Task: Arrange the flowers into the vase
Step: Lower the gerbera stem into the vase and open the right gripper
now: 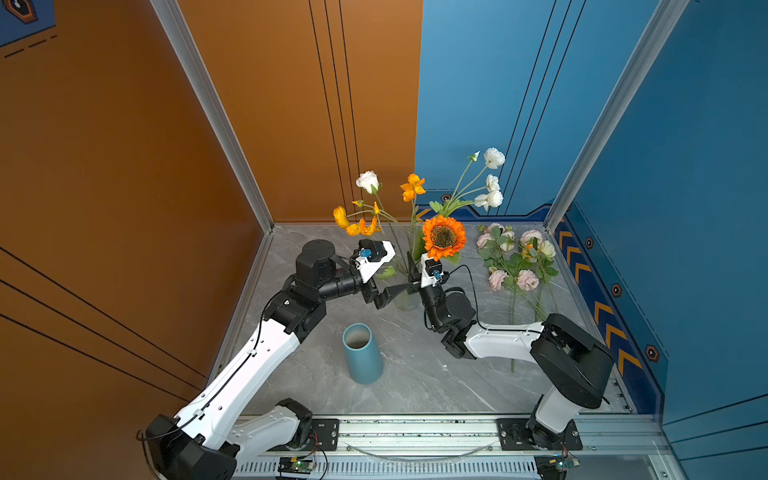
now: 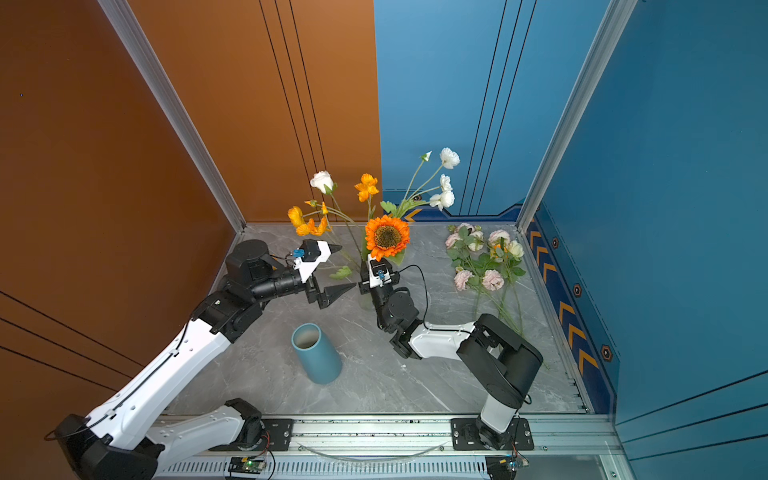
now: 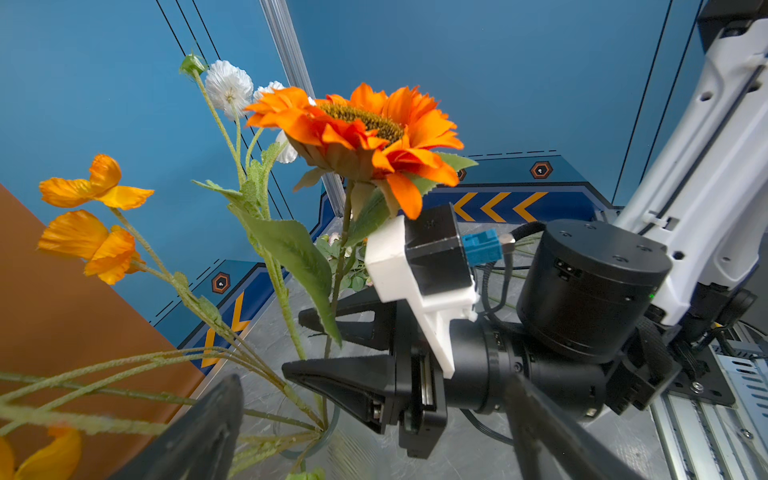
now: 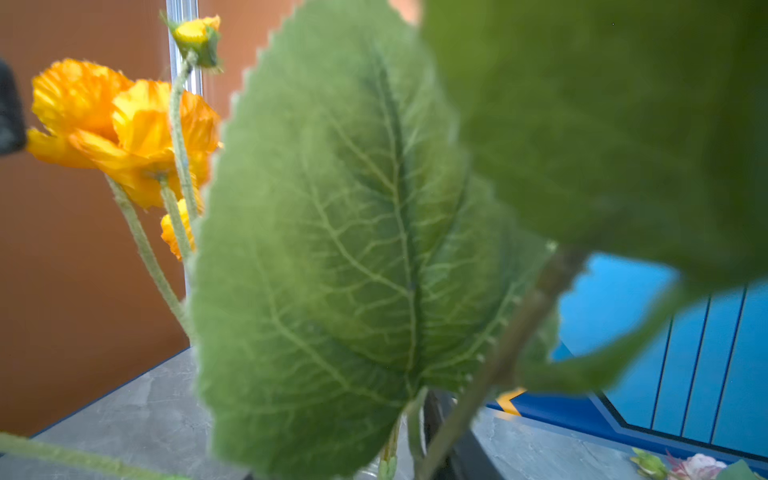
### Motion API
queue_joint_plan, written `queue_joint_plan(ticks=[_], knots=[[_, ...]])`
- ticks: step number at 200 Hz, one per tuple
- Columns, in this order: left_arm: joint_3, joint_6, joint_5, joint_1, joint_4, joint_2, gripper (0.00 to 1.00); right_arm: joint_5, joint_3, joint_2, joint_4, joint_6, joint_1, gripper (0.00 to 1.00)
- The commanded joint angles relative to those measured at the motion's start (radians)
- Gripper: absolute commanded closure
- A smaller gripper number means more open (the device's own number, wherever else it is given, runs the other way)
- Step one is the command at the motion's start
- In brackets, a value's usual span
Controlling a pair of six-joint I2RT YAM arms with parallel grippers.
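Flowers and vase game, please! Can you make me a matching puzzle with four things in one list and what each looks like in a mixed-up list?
Things:
1. sunflower
2. blue vase
3. pink flowers
4. white rose

What they look like:
A. lying flat on the table
B. standing upright, nothing inside
C. orange petals, dark middle
D. pale bloom up high on a long stem

Pairs: 1-C, 2-B, 3-A, 4-D

Orange wall (image 1: 104, 166), blue wall (image 1: 706, 166), grey marbled floor (image 1: 415, 374)
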Motion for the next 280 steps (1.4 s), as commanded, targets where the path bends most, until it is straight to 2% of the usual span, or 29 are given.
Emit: queue_joint_plan(ticks=[1,51,111,148,173,234,254,280], knots=[[-0.006,-0.018,0.028,0.013,0.023,-0.018,0.02,0.038,-0.022,-0.035,-0.025,-0.02,0.017,0.42],[-0.006,-0.019,0.031,0.02,0.024,-0.021,0.02,0.064,-0.055,-0.123,-0.172,0.015,0.038,0.16],[-0.008,-0.019,0.03,0.026,0.029,-0.021,0.02,0.013,-0.084,-0.27,-0.441,0.123,0.037,0.0],[-0.009,-0.02,0.033,0.026,0.03,-0.024,0.02,-0.069,-0.062,-0.367,-0.684,0.196,0.033,0.0],[-0.01,-0.023,0.036,0.026,0.033,-0.025,0.02,-0.118,-0.093,-0.423,-0.78,0.236,0.033,0.0],[-0.014,-0.027,0.037,0.026,0.043,-0.03,0.02,-0.119,-0.241,-0.494,-0.791,0.321,0.037,0.0],[-0.015,-0.024,0.031,0.027,0.043,-0.029,0.02,-0.12,-0.251,-0.46,-0.787,0.326,0.034,0.0],[-0.019,-0.021,0.024,0.026,0.043,-0.027,0.02,-0.127,-0.247,-0.363,-0.676,0.31,0.023,0.0]])
